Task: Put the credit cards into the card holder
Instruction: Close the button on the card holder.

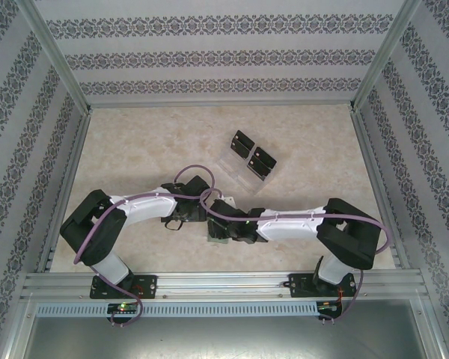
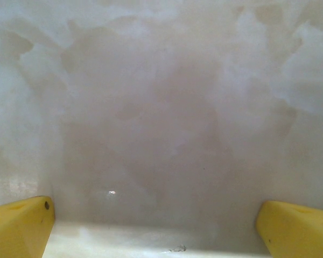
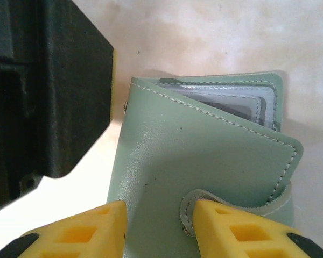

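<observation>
The card holder (image 3: 204,156) is a sage-green folding wallet lying on the table, its cover lifted a little so the pale grey slots (image 3: 231,97) show. My right gripper (image 3: 156,215) stands part open over the cover. Its right finger (image 3: 226,226) rests against the little closing tab (image 3: 186,210), and nothing is clamped between the jaws. From above, the right gripper (image 1: 218,230) sits on the wallet (image 1: 212,240). The black credit cards (image 1: 251,153) stand in the clear rack farther back. My left gripper (image 2: 156,231) is wide open over bare table.
The clear acrylic tiered rack (image 1: 238,170) stands mid-table, just beyond both grippers. The left gripper's black body (image 3: 70,86) is close on the left of the wallet. Patterned walls and metal rails (image 1: 224,284) enclose the marble-look table (image 1: 135,149).
</observation>
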Motion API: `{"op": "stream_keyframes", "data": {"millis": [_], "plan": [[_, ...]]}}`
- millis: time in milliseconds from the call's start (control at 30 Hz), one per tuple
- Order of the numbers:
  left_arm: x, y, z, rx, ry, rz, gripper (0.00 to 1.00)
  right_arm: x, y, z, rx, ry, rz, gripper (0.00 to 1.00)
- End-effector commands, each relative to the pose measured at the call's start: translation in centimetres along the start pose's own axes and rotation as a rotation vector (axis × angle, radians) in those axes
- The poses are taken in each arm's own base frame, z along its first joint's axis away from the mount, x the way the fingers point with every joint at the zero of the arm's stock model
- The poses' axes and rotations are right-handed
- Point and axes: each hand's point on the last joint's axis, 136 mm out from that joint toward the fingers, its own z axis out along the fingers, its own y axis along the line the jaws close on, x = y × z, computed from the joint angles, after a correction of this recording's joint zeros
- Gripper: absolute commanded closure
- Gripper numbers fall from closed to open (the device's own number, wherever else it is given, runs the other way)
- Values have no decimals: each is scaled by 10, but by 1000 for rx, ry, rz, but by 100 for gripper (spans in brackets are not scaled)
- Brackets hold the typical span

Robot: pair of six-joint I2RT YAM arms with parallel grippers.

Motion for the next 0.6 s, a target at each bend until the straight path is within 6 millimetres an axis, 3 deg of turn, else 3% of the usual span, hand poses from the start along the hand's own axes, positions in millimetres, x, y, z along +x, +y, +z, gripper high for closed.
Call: {"op": "stream_keyframes", "data": {"millis": [0,300,567], "plan": [[2,-28,11,83,13,40,0,63,-58,-6,181,292,-48,59],[-1,-31,9,86,12,40,0,2,-29,-27,66,171,-49,56],[-6,-34,5,90,2,45,0,-21,-30,-56,36,100,-35,55]]}}
